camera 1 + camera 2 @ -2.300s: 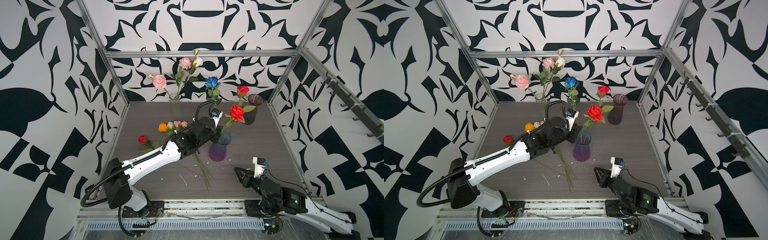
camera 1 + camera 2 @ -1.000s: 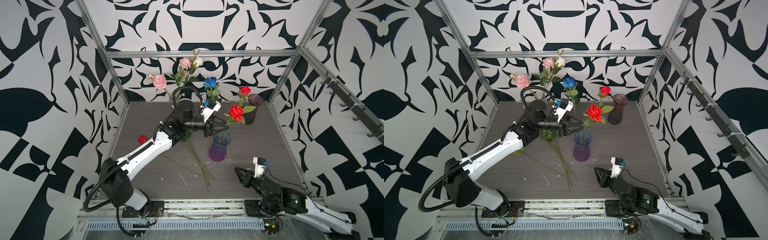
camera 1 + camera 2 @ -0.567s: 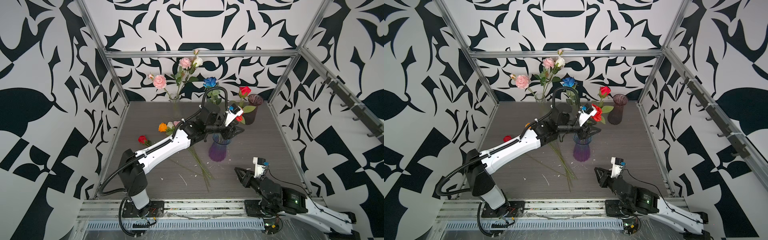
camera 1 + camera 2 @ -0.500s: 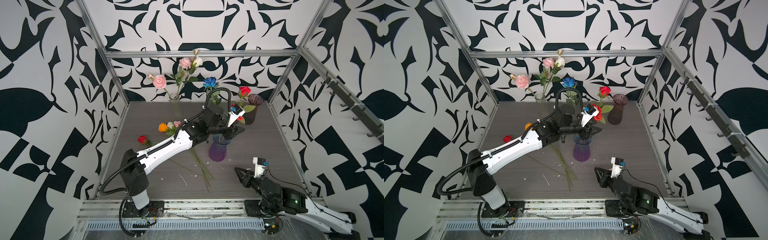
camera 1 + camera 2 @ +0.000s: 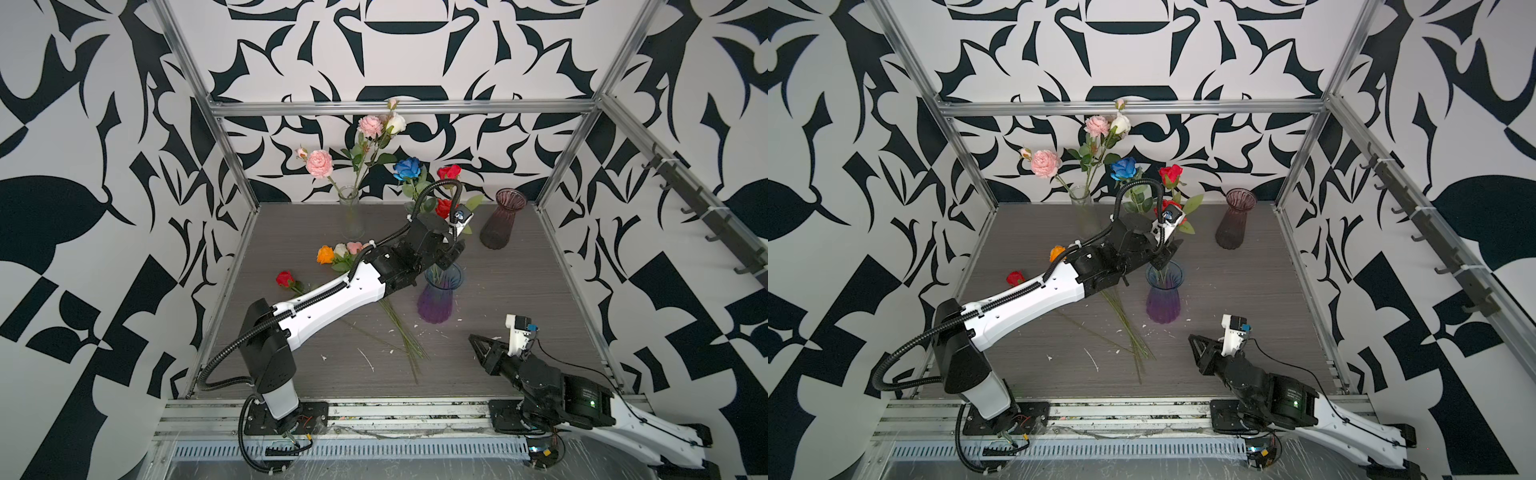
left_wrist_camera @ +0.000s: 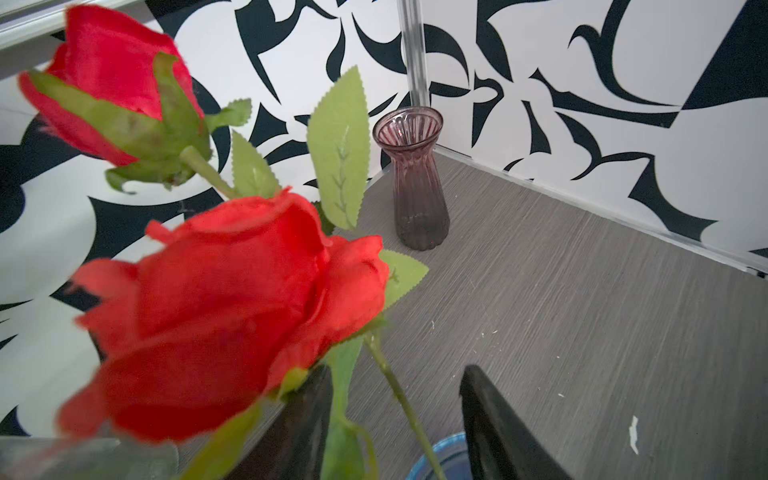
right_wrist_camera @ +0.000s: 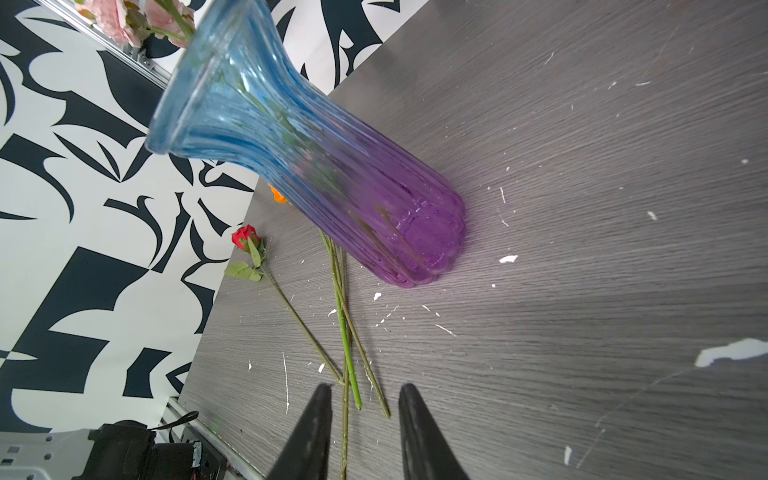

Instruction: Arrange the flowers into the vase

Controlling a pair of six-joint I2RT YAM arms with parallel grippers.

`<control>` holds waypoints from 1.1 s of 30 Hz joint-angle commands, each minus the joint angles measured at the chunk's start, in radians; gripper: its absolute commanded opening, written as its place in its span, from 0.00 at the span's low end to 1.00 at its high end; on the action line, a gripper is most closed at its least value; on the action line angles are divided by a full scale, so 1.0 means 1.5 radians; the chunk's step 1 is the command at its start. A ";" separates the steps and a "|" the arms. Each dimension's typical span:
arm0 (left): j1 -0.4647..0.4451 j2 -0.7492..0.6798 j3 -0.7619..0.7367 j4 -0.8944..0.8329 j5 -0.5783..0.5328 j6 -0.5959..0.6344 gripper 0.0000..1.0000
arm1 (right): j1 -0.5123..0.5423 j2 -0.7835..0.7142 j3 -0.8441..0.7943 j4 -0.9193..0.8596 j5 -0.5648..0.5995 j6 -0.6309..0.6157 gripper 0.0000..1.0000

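The blue-to-purple vase (image 5: pixel 436 299) (image 5: pixel 1163 299) (image 7: pixel 332 166) stands mid-table. A blue rose (image 5: pixel 406 168) and two red roses (image 5: pixel 449 171) (image 6: pixel 232 311) rise above it. My left gripper (image 5: pixel 451 258) (image 5: pixel 1167 255) (image 6: pixel 395 374) hovers over the vase's rim, open. One red rose's green stem (image 6: pixel 399 399) runs loose between the fingers down into the vase. Orange (image 5: pixel 325 254), pale and red (image 5: pixel 284 279) flowers lie on the table at the left, partly under my left arm. My right gripper (image 5: pixel 473 337) (image 7: pixel 365 392) rests low at the front right, open and holding nothing, to the right of the ends of their stems (image 7: pixel 345 332).
A clear vase (image 5: pixel 351 212) with pink and white blooms stands at the back. An empty dark plum vase (image 5: pixel 500 224) (image 6: pixel 417 187) stands at the back right. Metal frame posts and patterned walls close in three sides. White flecks dot the grey table (image 5: pixel 540 299).
My left arm swung right with the red rose and brought it over the blue-purple vase, and its jaws spread off the stem. The right arm has not moved.
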 commanded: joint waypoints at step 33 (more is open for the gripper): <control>-0.009 0.037 0.032 -0.019 0.130 -0.053 0.54 | 0.001 -0.006 0.003 0.004 0.016 -0.002 0.31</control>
